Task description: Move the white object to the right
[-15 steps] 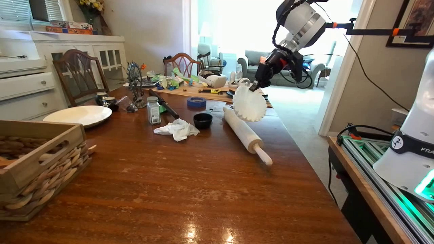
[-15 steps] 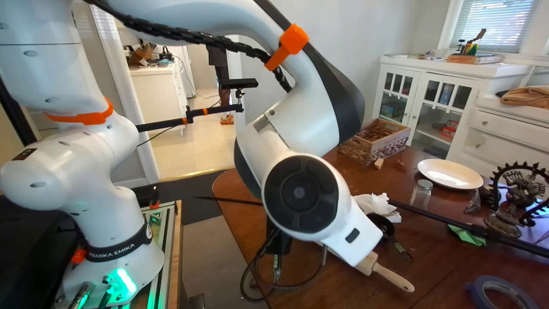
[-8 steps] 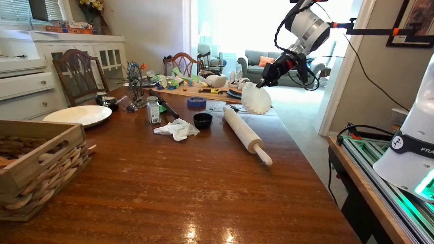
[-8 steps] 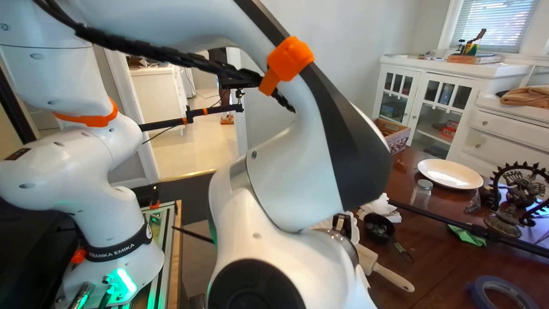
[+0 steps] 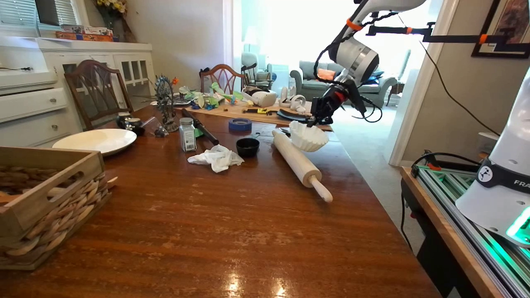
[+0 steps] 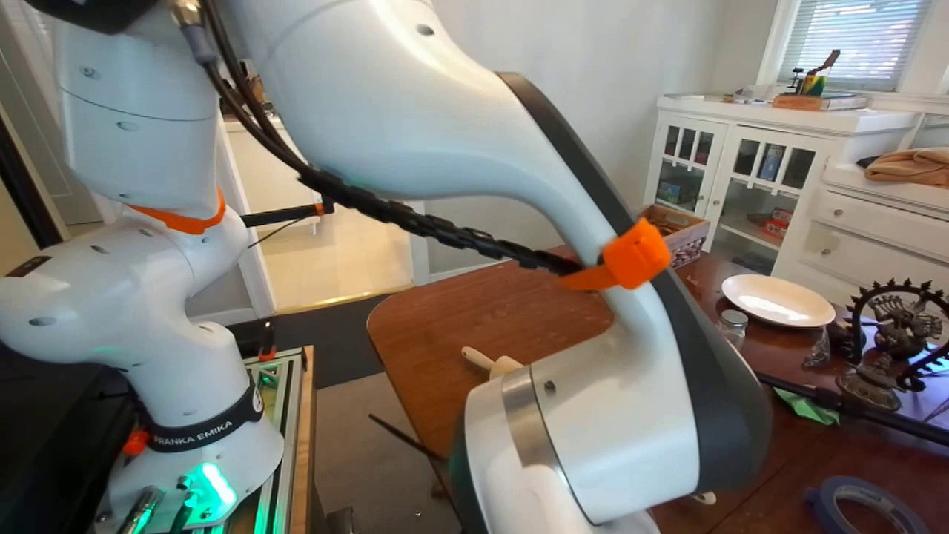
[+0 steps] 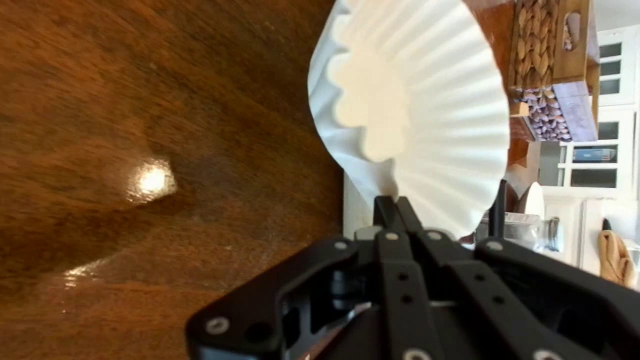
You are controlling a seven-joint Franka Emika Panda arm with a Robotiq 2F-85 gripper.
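The white object is a fluted paper coffee filter (image 5: 309, 137). My gripper (image 5: 310, 123) is shut on its rim and holds it, cup-shaped and tilted, near the far end of the rolling pin in an exterior view. Its exact height over the table is hard to tell. In the wrist view the filter (image 7: 440, 110) spreads out ahead of the closed fingertips (image 7: 395, 201), its edge pinched between them. It partly covers the rolling pin (image 7: 354, 210) there. In an exterior view the arm (image 6: 608, 415) hides the gripper and the filter.
A wooden rolling pin (image 5: 296, 159) lies near the table edge. Beside it are a black bowl (image 5: 247, 147), crumpled white paper (image 5: 217, 158), a glass jar (image 5: 188, 135) and blue tape (image 5: 240, 124). A white plate (image 5: 99, 140) and wicker basket (image 5: 78, 215) stand farther off.
In an exterior view the filter first moved right and slightly up, then back left and down toward the rolling pin. It turned from nearly face-on to cup-shaped. My gripper stayed shut on it.
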